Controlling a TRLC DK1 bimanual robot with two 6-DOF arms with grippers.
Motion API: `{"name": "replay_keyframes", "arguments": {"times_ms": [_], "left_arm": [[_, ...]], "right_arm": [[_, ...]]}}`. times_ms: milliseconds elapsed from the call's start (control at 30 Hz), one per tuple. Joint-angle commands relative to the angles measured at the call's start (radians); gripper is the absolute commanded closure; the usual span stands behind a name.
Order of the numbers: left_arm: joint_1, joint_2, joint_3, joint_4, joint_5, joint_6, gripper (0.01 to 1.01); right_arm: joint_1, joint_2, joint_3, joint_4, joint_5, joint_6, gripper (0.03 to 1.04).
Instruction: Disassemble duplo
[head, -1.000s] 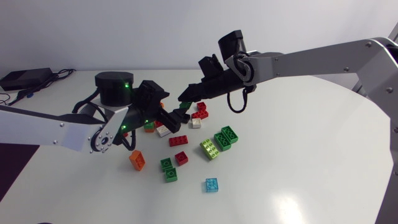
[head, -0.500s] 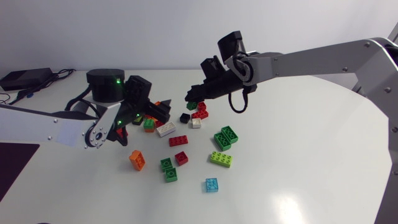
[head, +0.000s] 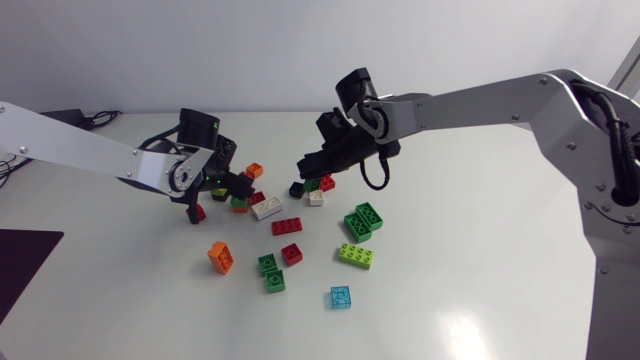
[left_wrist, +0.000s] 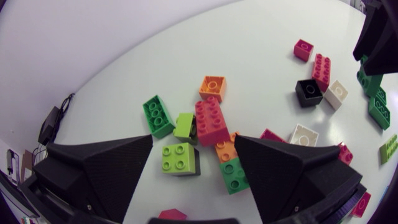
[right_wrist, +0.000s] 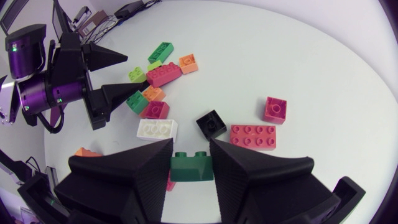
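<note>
- Right gripper (right_wrist: 191, 148) is clamped from both sides on a dark green brick (right_wrist: 191, 168); the brick's long axis runs finger to finger, studs toward the fingertips
- Just ahead lies a black brick (right_wrist: 211, 122); beyond it is bare white table (right_wrist: 323, 56)
- Left gripper (left_wrist: 194, 143) gapes wide, holding nothing; a lime brick (left_wrist: 179, 157) and a red brick (left_wrist: 211, 120) lie under the gap

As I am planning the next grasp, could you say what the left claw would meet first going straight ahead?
Probably the nearer lime brick, lying between the fingers of the open left claw, though depth is unclear.
</note>
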Motion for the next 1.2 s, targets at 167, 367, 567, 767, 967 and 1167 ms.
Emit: {"name": "replay_keyframes", "arguments": {"times_ms": [167,367,567,767,967,1167], "left_arm": [[-0.004,0.081,0.085,-0.108,-0.006,-0.023,0.123],[-0.018,0.082,0.088,-0.138,-0.006,-0.044,0.123],[-0.02,0.074,0.102,-0.201,0.004,-0.064,0.121],[-0.013,0.065,0.128,-0.288,0.048,-0.066,0.121],[-0.015,0.051,0.131,-0.317,0.08,-0.062,0.121],[-0.01,0.027,0.123,-0.328,0.089,-0.052,0.121]], "right_arm": [[-0.006,0.062,0.052,-0.052,0.009,0.009,0.69],[-0.009,0.067,0.061,-0.063,0.009,0.01,0.69],[-0.012,0.071,0.07,-0.076,0.009,0.012,0.69],[-0.018,0.096,0.098,-0.107,0.008,0.012,0.64],[-0.02,0.102,0.102,-0.11,0.009,0.012,0.54],[-0.022,0.111,0.113,-0.119,0.008,0.009,0.51]]}}
